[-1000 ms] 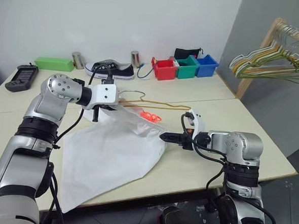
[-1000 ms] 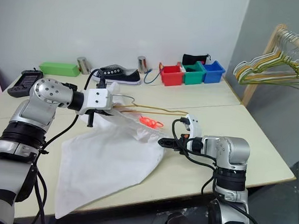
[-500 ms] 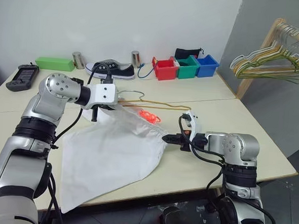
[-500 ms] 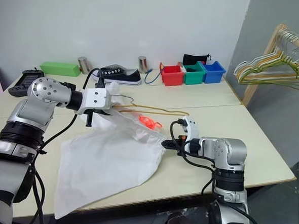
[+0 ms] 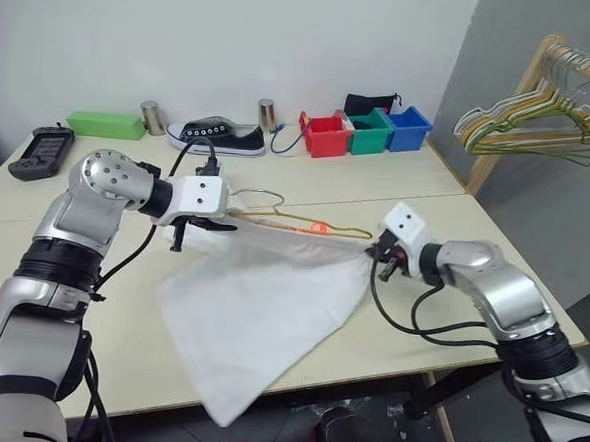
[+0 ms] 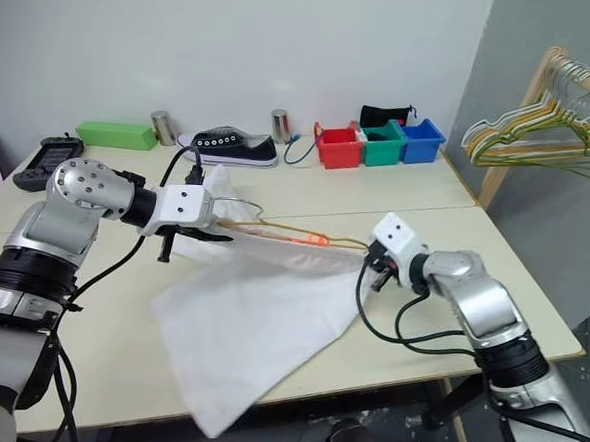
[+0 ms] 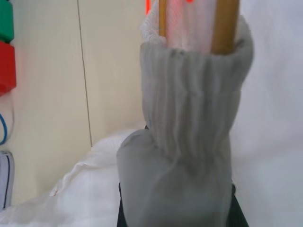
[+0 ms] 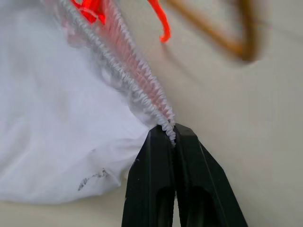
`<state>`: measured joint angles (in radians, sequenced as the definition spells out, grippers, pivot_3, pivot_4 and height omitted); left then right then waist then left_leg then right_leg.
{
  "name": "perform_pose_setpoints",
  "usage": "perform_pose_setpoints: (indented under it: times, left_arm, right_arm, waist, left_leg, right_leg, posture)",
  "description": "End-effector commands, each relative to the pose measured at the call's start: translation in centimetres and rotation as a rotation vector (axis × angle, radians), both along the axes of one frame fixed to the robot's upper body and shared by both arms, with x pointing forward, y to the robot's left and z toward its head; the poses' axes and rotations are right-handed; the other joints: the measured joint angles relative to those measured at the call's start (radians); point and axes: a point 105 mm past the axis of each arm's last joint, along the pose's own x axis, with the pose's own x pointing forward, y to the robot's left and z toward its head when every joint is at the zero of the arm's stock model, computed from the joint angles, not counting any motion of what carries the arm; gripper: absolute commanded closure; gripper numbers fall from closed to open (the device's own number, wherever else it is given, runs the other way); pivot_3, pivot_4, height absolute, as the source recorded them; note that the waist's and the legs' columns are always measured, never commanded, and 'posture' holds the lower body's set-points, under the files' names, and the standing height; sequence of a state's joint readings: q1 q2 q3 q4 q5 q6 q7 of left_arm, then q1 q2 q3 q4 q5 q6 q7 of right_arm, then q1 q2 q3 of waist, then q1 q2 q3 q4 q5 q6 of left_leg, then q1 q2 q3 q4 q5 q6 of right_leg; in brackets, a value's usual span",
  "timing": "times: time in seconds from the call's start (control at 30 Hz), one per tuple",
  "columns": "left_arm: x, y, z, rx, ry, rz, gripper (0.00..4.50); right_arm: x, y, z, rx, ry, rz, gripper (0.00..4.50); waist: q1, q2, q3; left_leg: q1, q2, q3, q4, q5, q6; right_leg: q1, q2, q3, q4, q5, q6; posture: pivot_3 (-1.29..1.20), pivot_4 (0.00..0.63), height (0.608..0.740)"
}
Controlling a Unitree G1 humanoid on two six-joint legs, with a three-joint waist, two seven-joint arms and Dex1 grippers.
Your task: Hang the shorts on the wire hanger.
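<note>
On the far left of the counter (image 5: 388,332) lie a dark handheld remote (image 5: 41,152) and a green box (image 5: 107,124), with a metal can (image 5: 153,118) just beside the box. Nearer, the left pincer (image 5: 237,220) is clamped on one end of the gathered waistband of the shorts (image 5: 260,304); the left wrist view shows the white elastic bunched over its fingers, with the golden wire running into the fabric. A black-and-white sneaker (image 5: 218,136) sits behind it at the back of the counter, next to a second metal can (image 5: 267,115) and a blue cable (image 5: 283,140).

The shorts hang between the two arms, the waistband stretched taut into a line above the counter and the legs draping down onto the surface toward the near edge. The wire hanger (image 5: 300,217) lies along the waistband, its hook (image 5: 258,197) near the left pincer, and the orange-red drawstring (image 5: 318,226) shows about midway along.

Red (image 5: 323,136), green (image 5: 370,132) and blue (image 5: 407,129) bins stand at the back. The right pincer (image 8: 172,135) is shut tight on the other end of the waistband, fingers pinching the elastic's edge. At far right, bunched hangers (image 5: 531,125) hang from a wooden rack (image 5: 510,119).
</note>
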<state>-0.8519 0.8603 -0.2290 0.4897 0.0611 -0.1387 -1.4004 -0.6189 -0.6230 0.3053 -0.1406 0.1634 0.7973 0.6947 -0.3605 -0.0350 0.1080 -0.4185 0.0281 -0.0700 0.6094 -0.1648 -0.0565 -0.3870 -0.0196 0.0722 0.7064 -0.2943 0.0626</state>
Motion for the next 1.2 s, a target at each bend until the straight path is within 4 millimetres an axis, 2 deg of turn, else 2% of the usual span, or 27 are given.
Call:
perform_pose_setpoints:
  times: [0.03,0.17,0.33,0.63,0.83,0.93,1.1,1.2]
  left_arm:
    - [-0.4,1.6,1.4,0.023,-0.025,0.040,4.50]
    - [0.1,1.3,1.5,0.011,-0.050,0.048,4.50]
    - [0.7,0.8,2.1,-0.020,-0.077,0.052,4.50]
    - [0.5,1.5,1.3,0.053,-0.066,0.050,4.50]
    - [0.5,2.4,0.5,0.156,-0.062,0.042,4.50]
    - [0.8,2.8,0.1,0.217,-0.067,0.036,4.50]
    - [1.5,2.5,-0.2,0.250,-0.094,0.030,4.50]
    - [2.6,0.0,0.0,0.173,-0.138,0.008,4.50]
  right_arm:
    - [1.1,-1.9,2.8,-0.072,-0.140,-0.013,4.44]
    - [0.5,-1.3,4.1,-0.098,-0.194,0.049,4.44]
    - [-0.1,-1.4,3.7,-0.121,-0.185,0.064,4.44]
    - [-0.6,-1.4,4.1,-0.130,-0.194,0.061,4.44]
    - [-1.4,-1.8,5.4,-0.155,-0.215,0.075,4.44]
    - [-1.6,-1.9,7.1,-0.175,-0.250,0.085,4.44]
    - [-1.8,-0.6,8.8,-0.174,-0.294,0.121,4.44]
    - [-2.2,1.7,9.9,-0.129,-0.322,0.172,4.44]
  waist:
    - [0.000,0.000,0.000]
    - [0.001,0.000,0.000]
    - [0.000,0.000,0.000]
    - [-0.002,0.000,0.000]
    - [-0.003,0.000,0.000]
    - [-0.007,0.000,0.000]
    - [-0.029,0.000,0.000]
    - [-0.043,0.000,0.000]
  left_leg:
    - [0.000,0.000,0.000,0.000,0.000,0.000]
    - [0.000,0.000,0.000,0.000,0.000,0.000]
    - [0.000,0.000,0.000,0.000,0.000,0.000]
    - [0.000,0.000,0.000,0.000,0.000,0.000]
    - [0.000,0.000,0.000,0.000,0.000,0.000]
    - [0.000,0.000,0.000,0.000,0.000,0.000]
    - [0.000,0.000,0.000,0.000,0.000,0.000]
    - [0.001,0.000,0.000,0.000,0.000,0.000]
  right_leg:
    - [0.000,0.000,0.000,0.000,0.000,0.000]
    - [0.001,0.000,0.000,0.000,0.000,0.000]
    - [0.001,0.000,0.000,-0.001,0.000,0.000]
    - [0.001,0.000,0.000,-0.001,0.000,0.000]
    - [0.001,0.000,0.000,-0.001,0.000,0.000]
    - [0.001,-0.001,0.000,-0.001,0.000,0.000]
    - [0.001,-0.001,0.000,-0.001,0.000,0.000]
    - [0.001,-0.001,0.000,-0.001,0.000,0.000]
  posture:
    - [-0.26,0.012,0.740]
    - [-0.27,0.007,0.740]
    - [-0.27,0.003,0.740]
    - [-0.29,0.000,0.740]
    - [-0.31,0.001,0.740]
    - [-0.32,0.003,0.740]
    - [-0.33,0.008,0.740]
    - [-0.34,0.010,0.740]
